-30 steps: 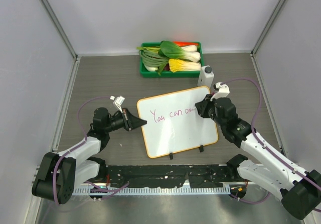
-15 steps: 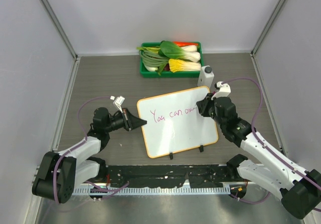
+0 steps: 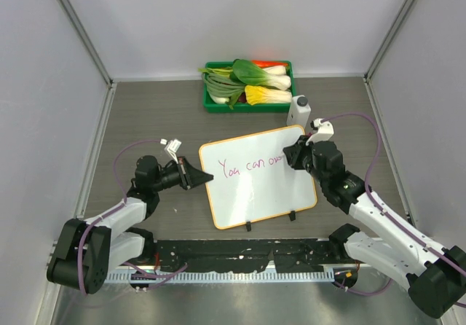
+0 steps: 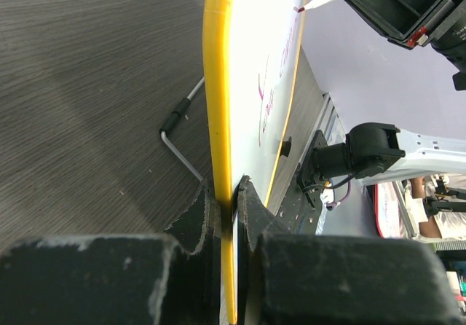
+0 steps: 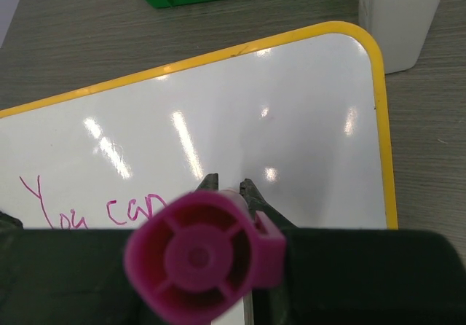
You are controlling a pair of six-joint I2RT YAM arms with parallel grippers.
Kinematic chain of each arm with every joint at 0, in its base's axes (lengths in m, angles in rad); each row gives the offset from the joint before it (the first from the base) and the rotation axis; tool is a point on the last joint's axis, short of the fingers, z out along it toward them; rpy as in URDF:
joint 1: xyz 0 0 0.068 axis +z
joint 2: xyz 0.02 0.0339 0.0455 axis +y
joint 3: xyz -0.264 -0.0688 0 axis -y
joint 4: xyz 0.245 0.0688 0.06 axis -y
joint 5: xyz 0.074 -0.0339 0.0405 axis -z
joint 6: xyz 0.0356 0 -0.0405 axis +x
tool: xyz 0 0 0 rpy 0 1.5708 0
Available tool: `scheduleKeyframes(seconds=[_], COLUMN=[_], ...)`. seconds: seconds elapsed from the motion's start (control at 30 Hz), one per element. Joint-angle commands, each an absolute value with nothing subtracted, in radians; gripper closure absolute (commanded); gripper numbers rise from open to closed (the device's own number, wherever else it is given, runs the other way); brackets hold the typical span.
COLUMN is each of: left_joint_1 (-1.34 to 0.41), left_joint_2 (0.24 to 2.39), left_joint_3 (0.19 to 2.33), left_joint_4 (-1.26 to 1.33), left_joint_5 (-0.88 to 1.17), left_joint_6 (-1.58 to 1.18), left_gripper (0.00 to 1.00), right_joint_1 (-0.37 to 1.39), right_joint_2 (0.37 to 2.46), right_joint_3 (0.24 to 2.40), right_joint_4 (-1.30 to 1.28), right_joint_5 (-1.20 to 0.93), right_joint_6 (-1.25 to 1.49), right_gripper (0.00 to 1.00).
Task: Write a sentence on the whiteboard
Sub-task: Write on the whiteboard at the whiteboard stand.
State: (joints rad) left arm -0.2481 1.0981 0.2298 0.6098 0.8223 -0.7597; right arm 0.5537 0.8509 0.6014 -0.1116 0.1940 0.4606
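The whiteboard, white with an orange rim, lies tilted in the middle of the table. Pink handwriting on it reads "You can ov" and a little more, running under my right gripper. My left gripper is shut on the board's left edge; the left wrist view shows the rim clamped between the jaws. My right gripper is shut on a pink marker, its tip on the board near the last letters. The right wrist view shows "You can" on the board.
A green tray of vegetables stands at the back. A white bottle stands by the board's far right corner, also in the right wrist view. Two black clips sit at the board's near edge. Grey walls enclose the table.
The right gripper has hardly moved and the pink writing after "can" looks much the same. The left arm and board have not moved.
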Motion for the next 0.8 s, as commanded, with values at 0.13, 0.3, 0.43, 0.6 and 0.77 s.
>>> scheduleKeyframes(seconds=[0.13, 0.3, 0.43, 0.6, 0.77], left_joint_1=[-0.248, -0.247, -0.247, -0.247, -0.247], left_joint_2=[1.121, 1.121, 1.123, 1.123, 1.117], left_joint_3=[0.236, 0.236, 0.236, 0.238, 0.235], left_joint_4=[0.574, 0.574, 0.574, 0.574, 0.575], left_joint_5=[0.755, 0.755, 0.755, 0.756, 0.753], left_joint_6=[-0.661, -0.661, -0.661, -0.661, -0.661], left_gripper=[1.00, 1.00, 1.00, 1.00, 1.00], right_joint_1=[0.551, 0.551, 0.551, 0.551, 0.552], right_joint_2=[0.844, 0.805, 0.787, 0.793, 0.807], right_joint_3=[0.571, 0.555, 0.557, 0.564, 0.603], right_joint_4=[-0.136, -0.161, -0.186, -0.193, -0.183], right_joint_5=[0.155, 0.182, 0.209, 0.239, 0.258], right_joint_6=[0.443, 0.456, 0.453, 0.449, 0.445], right_gripper=[0.99, 0.99, 0.99, 0.99, 0.99])
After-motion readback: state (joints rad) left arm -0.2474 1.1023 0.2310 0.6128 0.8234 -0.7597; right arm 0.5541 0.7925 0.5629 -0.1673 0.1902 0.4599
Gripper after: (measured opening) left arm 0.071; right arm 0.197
